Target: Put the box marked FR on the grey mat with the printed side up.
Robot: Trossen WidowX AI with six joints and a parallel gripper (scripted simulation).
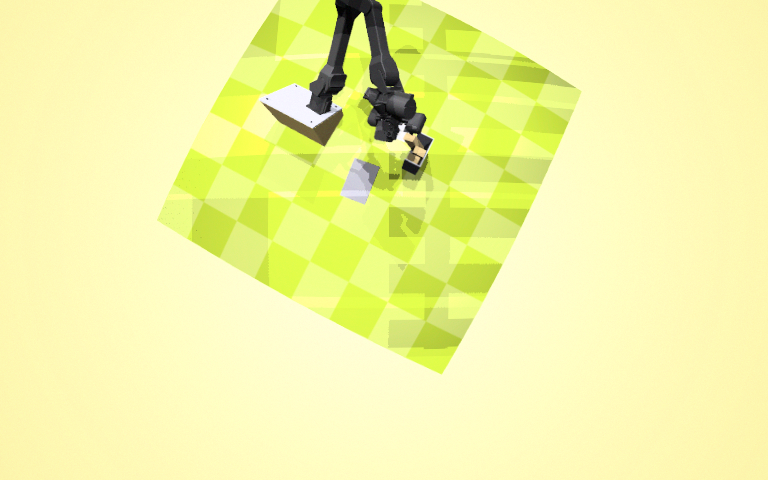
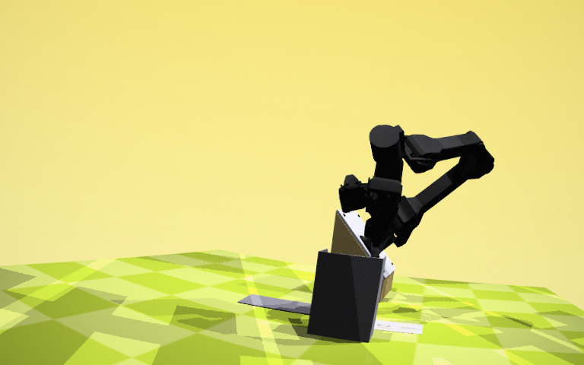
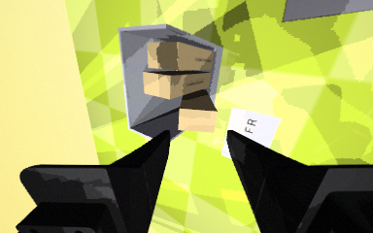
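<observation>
The dark grey bin (image 1: 411, 168) (image 2: 344, 296) (image 3: 132, 83) stands upright. In the wrist view, two tan boxes, one (image 3: 162, 57) beside the other (image 3: 157, 86), stand inside with faint, unreadable print on their right sides. A third tan box (image 3: 197, 121) is at the bin's near right corner, apart from them and apparently tilted; its printed side is hidden. My gripper (image 2: 372, 250) (image 3: 198, 135) is open and empty above that corner. The third box's end shows between the fingertips in the wrist view; contact cannot be told. The grey mat (image 1: 353, 186) (image 2: 275, 303) (image 3: 335, 9) bears no box.
A flat white card (image 2: 398, 328) (image 3: 239, 116) printed FR lies on the floor beside the bin. A white-topped wooden stand (image 1: 291, 103) (image 2: 347, 240) carries the arm's base. The mat lies on the other side of the bin from the arm in the wrist view.
</observation>
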